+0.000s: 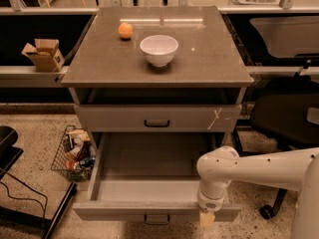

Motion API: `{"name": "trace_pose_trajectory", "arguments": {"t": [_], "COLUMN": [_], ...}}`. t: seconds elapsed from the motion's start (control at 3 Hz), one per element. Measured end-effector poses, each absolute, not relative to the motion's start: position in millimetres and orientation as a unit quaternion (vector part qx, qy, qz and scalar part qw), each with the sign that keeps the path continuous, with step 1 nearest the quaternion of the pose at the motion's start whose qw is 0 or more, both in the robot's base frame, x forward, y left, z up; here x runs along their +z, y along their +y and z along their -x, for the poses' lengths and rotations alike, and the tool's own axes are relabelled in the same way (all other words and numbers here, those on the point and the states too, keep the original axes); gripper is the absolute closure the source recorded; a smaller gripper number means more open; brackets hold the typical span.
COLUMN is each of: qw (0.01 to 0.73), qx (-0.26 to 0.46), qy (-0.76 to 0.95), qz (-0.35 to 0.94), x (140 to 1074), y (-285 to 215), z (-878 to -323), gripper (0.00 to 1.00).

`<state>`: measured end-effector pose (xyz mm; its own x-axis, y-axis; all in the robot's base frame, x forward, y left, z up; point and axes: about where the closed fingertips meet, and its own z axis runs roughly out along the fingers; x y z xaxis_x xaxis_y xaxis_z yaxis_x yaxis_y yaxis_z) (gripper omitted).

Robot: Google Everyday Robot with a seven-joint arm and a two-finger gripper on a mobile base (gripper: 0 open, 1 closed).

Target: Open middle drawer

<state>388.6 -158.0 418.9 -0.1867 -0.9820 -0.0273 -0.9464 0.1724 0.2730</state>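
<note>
The middle drawer (pixel 144 190) is pulled far out, under the tabletop (pixel 209 54). The gripper (pixel 207 218) hangs at its front, right of the handle (pixel 157 218). I cannot tell if it grips anything. The job still looks under way.

A bowl (pixel 158 50) sits mid-way on the cabinet top (pixel 214 63), with a fruit (pixel 125 30) behind it to the left. Below the top drawer (pixel 119 118), the middle drawer (pixel 154 156) stands pulled out forward, and the gripper (pixel 207 218) hangs at the right part of its front. A wire basket (pixel 74 153) sits on the floor left of the cabinet, a cardboard box (pixel 44 54) on the shelf behind that, and a chair (pixel 286 113) to the right.
</note>
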Motion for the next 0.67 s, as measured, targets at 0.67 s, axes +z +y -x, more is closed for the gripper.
{"name": "trace_pose_trajectory", "arguments": {"t": [0.67], "qw": [0.084], "qx": [-0.118], "qy": [-0.761], "qz": [-0.633], "x": [422.9], "y": [-154.9], "z": [-379.7], "gripper": [0.70]}}
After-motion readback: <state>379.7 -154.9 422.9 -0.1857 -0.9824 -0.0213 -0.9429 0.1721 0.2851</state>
